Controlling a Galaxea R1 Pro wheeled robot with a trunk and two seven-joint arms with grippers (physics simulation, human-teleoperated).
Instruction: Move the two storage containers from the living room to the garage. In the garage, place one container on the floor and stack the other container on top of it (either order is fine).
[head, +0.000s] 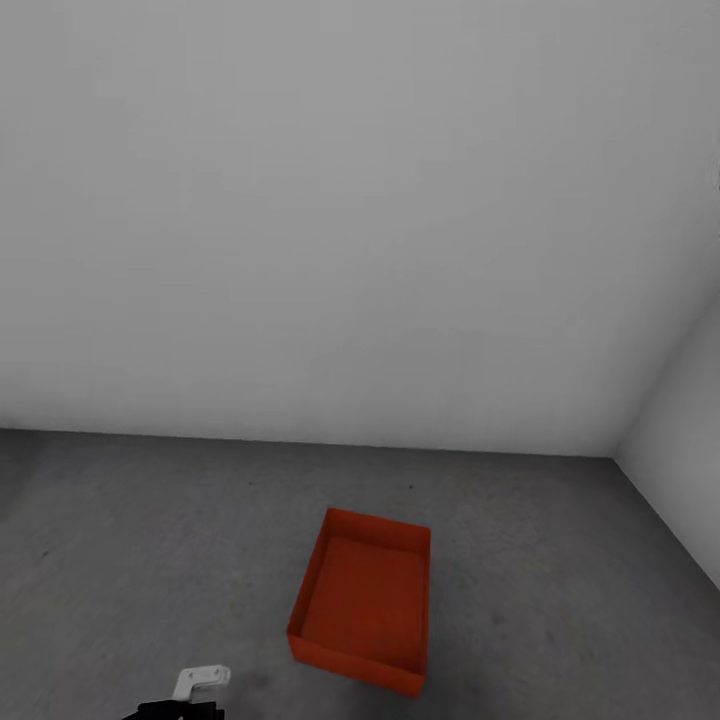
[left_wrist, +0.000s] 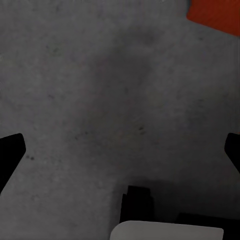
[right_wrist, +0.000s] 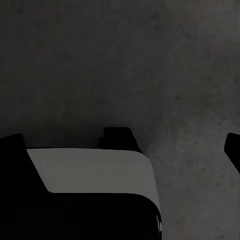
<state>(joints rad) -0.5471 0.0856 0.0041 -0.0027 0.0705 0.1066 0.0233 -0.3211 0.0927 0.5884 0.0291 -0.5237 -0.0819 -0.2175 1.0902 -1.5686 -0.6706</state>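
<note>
- Nearest the head camera: a white bracket and black links of the left arm poke in at the bottom edge, low over the floor. Fingertips are cut off in this view.
- Left end effector, left wrist view: two black fingers sit at opposite edges of the picture, spread wide. Between them lies only bare concrete. It holds nothing and touches nothing.
- Same view: a corner of orange-red shows at one edge, part of the storage container, apart from the fingers.
- Right end effector, right wrist view: one black fingertip shows at one edge, a dark bulk at the other. Spread looks wide, with grey concrete between. Nothing is gripped. A white and black part of the robot's body covers the lower part of the picture.
- Storage container, head view: one orange-red open-top bin, sitting flat on the dark grey floor, upright, interior bare. It lies to the right of the left arm's bracket, near but not touching. Long axis runs roughly away from the camera, slightly skewed.
- Setting: garage. Plain grey-white wall ahead meets a second wall at a corner on the right. Floor is mottled dark concrete, with a faint shadow patch between the arm and the bin.
- Container stands well clear of both walls, in open floor.
</note>
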